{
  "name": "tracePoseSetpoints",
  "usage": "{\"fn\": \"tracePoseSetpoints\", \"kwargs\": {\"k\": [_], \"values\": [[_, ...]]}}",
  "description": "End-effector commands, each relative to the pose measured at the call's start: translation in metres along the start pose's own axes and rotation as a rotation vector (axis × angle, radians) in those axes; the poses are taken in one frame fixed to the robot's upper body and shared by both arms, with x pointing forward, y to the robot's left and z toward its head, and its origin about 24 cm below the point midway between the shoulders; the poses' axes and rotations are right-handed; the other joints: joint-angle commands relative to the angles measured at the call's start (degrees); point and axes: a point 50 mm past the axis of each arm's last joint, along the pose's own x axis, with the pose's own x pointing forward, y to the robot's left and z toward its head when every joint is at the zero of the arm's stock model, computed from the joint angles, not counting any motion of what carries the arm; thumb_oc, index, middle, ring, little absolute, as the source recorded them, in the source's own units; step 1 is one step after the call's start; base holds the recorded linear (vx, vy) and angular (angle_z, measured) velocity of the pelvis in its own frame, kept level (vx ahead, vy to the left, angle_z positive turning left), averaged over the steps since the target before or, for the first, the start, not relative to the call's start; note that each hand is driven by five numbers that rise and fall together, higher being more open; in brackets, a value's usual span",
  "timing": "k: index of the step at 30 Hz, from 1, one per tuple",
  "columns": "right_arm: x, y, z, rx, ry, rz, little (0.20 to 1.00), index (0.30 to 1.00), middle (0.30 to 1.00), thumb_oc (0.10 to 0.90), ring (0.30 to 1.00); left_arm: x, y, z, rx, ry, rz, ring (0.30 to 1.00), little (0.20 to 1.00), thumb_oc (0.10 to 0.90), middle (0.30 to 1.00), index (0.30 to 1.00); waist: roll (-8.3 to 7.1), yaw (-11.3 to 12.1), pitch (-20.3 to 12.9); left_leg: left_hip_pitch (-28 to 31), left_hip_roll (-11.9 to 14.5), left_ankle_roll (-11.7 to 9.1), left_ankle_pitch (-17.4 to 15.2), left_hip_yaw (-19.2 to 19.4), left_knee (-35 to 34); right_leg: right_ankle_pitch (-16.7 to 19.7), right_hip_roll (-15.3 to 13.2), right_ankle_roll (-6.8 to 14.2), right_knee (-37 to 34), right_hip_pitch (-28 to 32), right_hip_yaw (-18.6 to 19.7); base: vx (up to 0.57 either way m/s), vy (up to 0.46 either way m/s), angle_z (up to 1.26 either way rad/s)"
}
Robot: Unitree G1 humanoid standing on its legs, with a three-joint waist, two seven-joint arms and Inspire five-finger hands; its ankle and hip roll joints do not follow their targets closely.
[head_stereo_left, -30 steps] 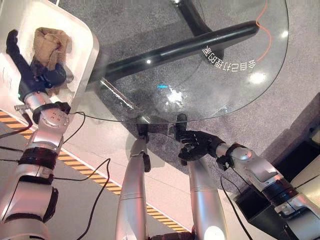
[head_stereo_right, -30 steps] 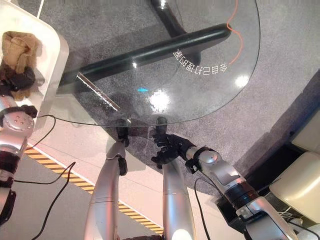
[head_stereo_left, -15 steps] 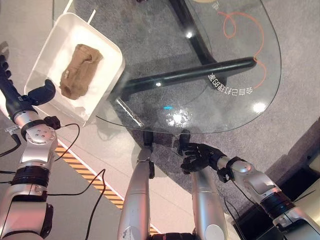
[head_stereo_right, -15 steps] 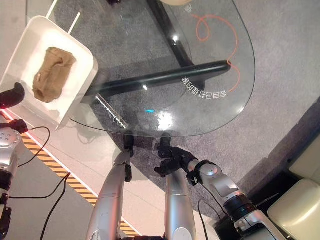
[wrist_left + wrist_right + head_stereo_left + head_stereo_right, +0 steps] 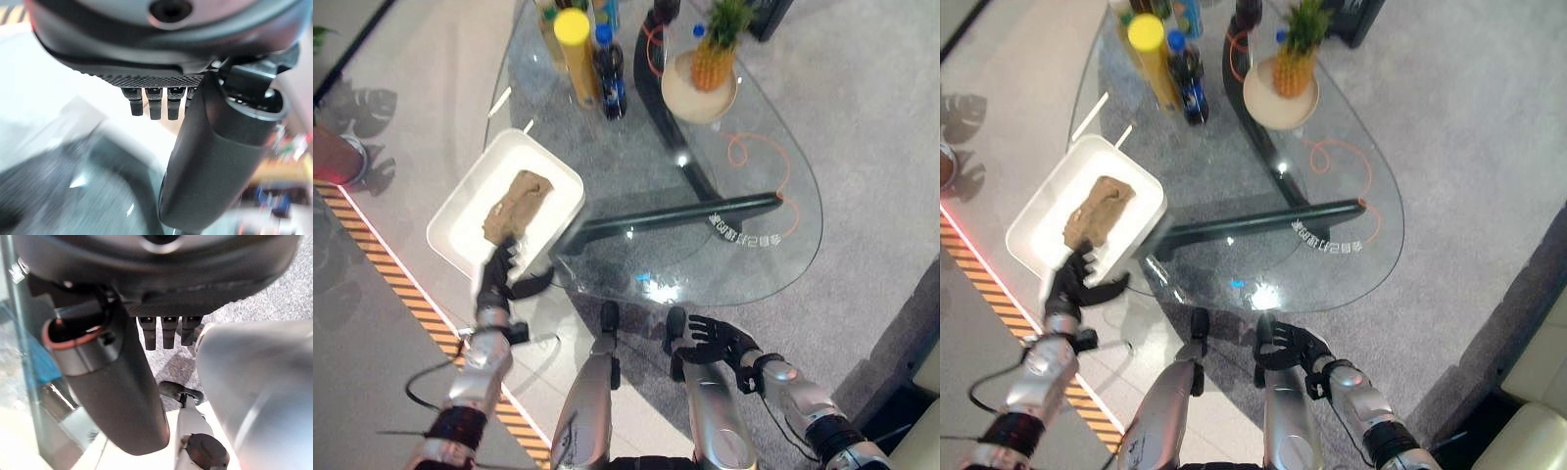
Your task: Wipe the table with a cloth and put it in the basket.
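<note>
A crumpled tan cloth [image 5: 514,204] lies in the white basket [image 5: 465,240], which stands on the left end of the glass table [image 5: 773,127]. My left hand [image 5: 497,284] hovers at the basket's near corner, open, with straight fingers and nothing in it. In the left wrist view its thumb [image 5: 210,161] sticks out over blurred floor. My right hand [image 5: 710,343] hangs open below the table's near edge, holding nothing. The right wrist view shows its thumb [image 5: 117,382] above grey carpet.
At the table's far end stand a yellow-capped bottle [image 5: 576,44], a dark bottle [image 5: 609,78] and a pineapple on a plate [image 5: 705,73]. An orange cord [image 5: 754,157] loops on the glass. Striped tape [image 5: 391,279] crosses the floor at the left.
The whole picture has shifted as the camera pulled back. My left hand has drawn out of the basket to its near corner, leaving the cloth inside. The right hand's fingers are spread as before.
</note>
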Motion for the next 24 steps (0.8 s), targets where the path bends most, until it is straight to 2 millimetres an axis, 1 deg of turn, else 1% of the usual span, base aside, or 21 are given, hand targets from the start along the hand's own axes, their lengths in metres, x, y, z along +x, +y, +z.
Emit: {"fn": "tracePoseSetpoints", "kwargs": {"k": [1,3,5,6,8,9,10,13,15,17,20,21,24], "values": [[-0.01,-0.006,-0.034,0.042,0.061,-0.047,0.9,0.9,0.9,0.8,0.9,-0.014,-0.002,-0.024,-0.06,0.096,-0.084,0.9,0.9,0.8,0.9,0.9,-0.93,-0.1,-7.9,3.6,-4.9,0.6,-5.6,-1.8,2.0,-0.1,1.3,1.1,-5.7,8.3,-1.8,0.09,-0.16,0.07],[-0.011,-0.007,-0.053,0.097,0.116,-0.091,0.9,0.9,0.9,0.8,0.9,-0.026,-0.011,-0.056,-0.08,0.236,-0.099,0.9,0.9,0.8,0.9,0.9,-1.31,0.0,-10.1,6.3,-4.2,0.5,-5.3,-2.0,0.1,0.1,1.8,1.1,-7.3,11.1,-1.8,0.07,-0.161,0.03],[-0.011,-0.003,-0.061,0.124,0.145,-0.094,0.9,0.9,0.9,0.8,0.9,-0.032,-0.017,-0.07,-0.093,0.3,-0.096,0.9,0.9,0.8,0.9,0.9,-1.53,-0.1,-11.4,7.8,-3.9,0.6,-5.2,-2.1,-1.1,0.3,2.0,1.2,-8.1,12.4,-1.7,0.03,-0.13,-0.01],[-0.012,0.0,-0.073,0.154,0.172,-0.108,0.9,0.9,0.9,0.8,0.9,-0.041,-0.02,-0.089,-0.076,0.385,-0.074,0.9,0.9,0.8,0.9,0.9,-1.89,-0.2,-13.2,9.4,-3.5,0.6,-5.1,-2.2,-2.4,0.5,2.2,1.5,-9.1,13.9,-1.5,0.03,-0.146,-0.01],[-0.012,0.005,-0.081,0.161,0.197,-0.126,0.9,0.9,0.9,0.8,0.9,-0.049,-0.021,-0.106,-0.055,0.464,-0.043,0.9,0.9,0.8,0.9,0.9,-2.1,-0.4,-14.6,10.8,-3.1,0.5,-4.8,-1.9,-3.6,0.8,2.3,1.7,-10.0,15.0,-1.2,0.02,-0.107,-0.01],[-0.012,0.006,-0.085,0.166,0.209,-0.129,0.9,0.9,0.9,0.8,0.9,-0.052,-0.02,-0.111,-0.044,0.49,-0.034,0.9,0.9,0.8,0.9,0.9,-2.18,-0.5,-15.1,11.5,-2.8,0.5,-4.6,-1.7,-4.3,1.0,2.4,1.8,-10.5,15.6,-1.2,0.03,-0.098,-0.04],[-0.015,0.008,-0.098,0.189,0.249,-0.141,0.9,0.9,0.9,0.8,0.9,-0.063,-0.017,-0.13,-0.007,0.578,-0.017,0.9,0.9,0.8,0.9,0.9,-2.34,-0.7,-16.9,13.0,-2.4,0.3,-4.4,-1.6,-5.6,1.3,2.6,2.0,-11.6,16.9,-0.9,0.04,-0.075,-0.02],[-0.017,0.014,-0.111,0.221,0.3,-0.154,0.9,0.9,0.9,0.8,0.9,-0.075,-0.018,-0.146,0.021,0.683,-0.019,0.9,0.9,0.8,0.9,0.9,-2.4,-1.2,-18.8,14.5,-2.0,0.3,-4.2,-1.0,-6.7,1.6,2.6,2.2,-12.8,18.3,-0.4,0.03,-0.036,-0.05],[-0.021,0.015,-0.123,0.243,0.35,-0.158,0.9,0.9,0.9,0.8,0.9,-0.083,-0.018,-0.156,0.014,0.746,-0.024,0.9,0.9,0.8,0.9,0.9,-2.3,-1.7,-19.9,15.5,-1.7,0.4,-4.6,-0.4,-6.8,1.7,2.6,2.2,-13.5,19.1,0.3,0.02,-0.005,-0.08],[-0.023,0.015,-0.129,0.261,0.375,-0.165,0.9,0.9,0.9,0.8,0.9,-0.086,-0.018,-0.159,-0.005,0.762,-0.007,0.9,0.9,0.8,0.9,0.9,-2.19,-2.0,-20.4,16.0,-1.5,0.5,-4.8,0.1,-6.9,1.7,2.7,2.2,-13.8,19.6,0.7,0.02,0.0,-0.1],[-0.029,0.017,-0.144,0.303,0.442,-0.164,0.9,0.9,0.9,0.8,0.9,-0.092,-0.016,-0.165,-0.059,0.799,0.038,0.9,0.9,0.8,0.9,0.9,-2.09,-2.4,-21.5,17.5,-1.3,0.7,-5.4,0.7,-7.4,1.8,2.7,2.3,-14.8,20.9,1.5,0.04,-0.002,-0.26],[-0.032,0.02,-0.151,0.34,0.467,-0.16,0.9,0.9,0.9,0.8,0.9,-0.093,-0.015,-0.166,-0.055,0.8,0.039,0.9,0.9,0.8,0.9,0.9,-2.06,-2.5,-22.0,18.0,-1.2,0.7,-5.4,0.8,-7.7,1.9,2.6,2.3,-15.2,21.3,1.6,0.05,-0.008,-0.18],[-0.036,0.023,-0.158,0.407,0.481,-0.154,0.9,0.9,0.9,0.8,0.9,-0.096,-0.015,-0.169,-0.03,0.815,0.036,0.9,0.9,0.8,0.9,0.9,-1.95,-2.6,-22.8,18.8,-1.1,0.7,-5.5,1.0,-8.5,2.5,2.3,2.6,-16.3,22.1,1.8,0.04,-0.005,-0.07]]}}
